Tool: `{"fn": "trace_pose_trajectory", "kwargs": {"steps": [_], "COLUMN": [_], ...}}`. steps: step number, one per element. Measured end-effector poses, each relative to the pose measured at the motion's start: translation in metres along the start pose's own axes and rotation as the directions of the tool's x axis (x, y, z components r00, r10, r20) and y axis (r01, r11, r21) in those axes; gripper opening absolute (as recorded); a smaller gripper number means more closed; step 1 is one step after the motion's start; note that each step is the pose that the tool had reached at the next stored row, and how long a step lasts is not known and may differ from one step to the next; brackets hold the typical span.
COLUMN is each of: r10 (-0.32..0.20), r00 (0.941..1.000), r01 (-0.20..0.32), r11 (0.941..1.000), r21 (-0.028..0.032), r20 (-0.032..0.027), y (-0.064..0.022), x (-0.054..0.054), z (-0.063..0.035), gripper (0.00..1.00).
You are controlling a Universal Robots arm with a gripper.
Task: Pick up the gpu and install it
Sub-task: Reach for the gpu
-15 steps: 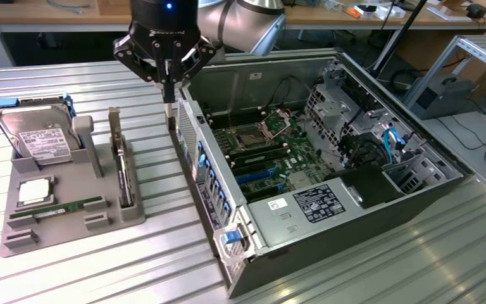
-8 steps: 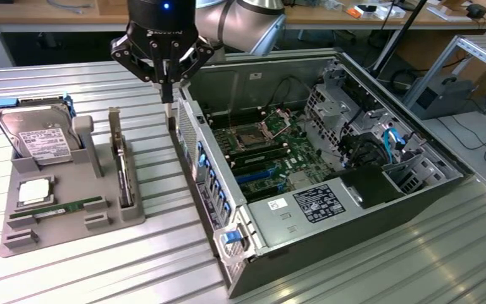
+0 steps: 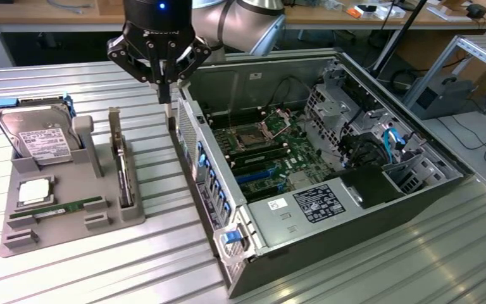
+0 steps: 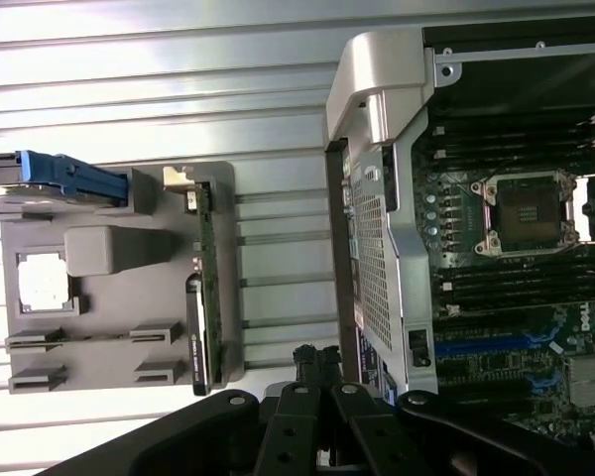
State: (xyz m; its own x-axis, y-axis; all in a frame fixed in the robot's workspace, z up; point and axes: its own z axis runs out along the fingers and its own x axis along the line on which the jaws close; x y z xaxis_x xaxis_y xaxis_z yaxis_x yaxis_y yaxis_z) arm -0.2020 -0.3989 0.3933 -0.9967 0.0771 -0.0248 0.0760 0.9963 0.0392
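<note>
Overhead, the jaws hang together, empty, between the gpu (image 3: 124, 174) and the computer case (image 3: 252, 82).

The arm (image 3: 247, 22) has round, silver-grey joints. The gripper (image 3: 165, 96) is black, built from jointed link bars with small silver pins (image 4: 240, 402). A little blue light (image 3: 160, 6) shines on its black body.
</note>
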Motion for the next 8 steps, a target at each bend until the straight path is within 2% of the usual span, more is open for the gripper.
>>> {"fn": "trace_pose_trajectory", "kwargs": {"steps": [8], "r10": [0.000], "r00": [1.0000], "r01": [0.000], "r11": [1.0000], "r21": [0.0006], "r20": [0.0001], "y": [-0.0003], "x": [0.0037], "z": [-0.0001], "gripper": [0.11]}}
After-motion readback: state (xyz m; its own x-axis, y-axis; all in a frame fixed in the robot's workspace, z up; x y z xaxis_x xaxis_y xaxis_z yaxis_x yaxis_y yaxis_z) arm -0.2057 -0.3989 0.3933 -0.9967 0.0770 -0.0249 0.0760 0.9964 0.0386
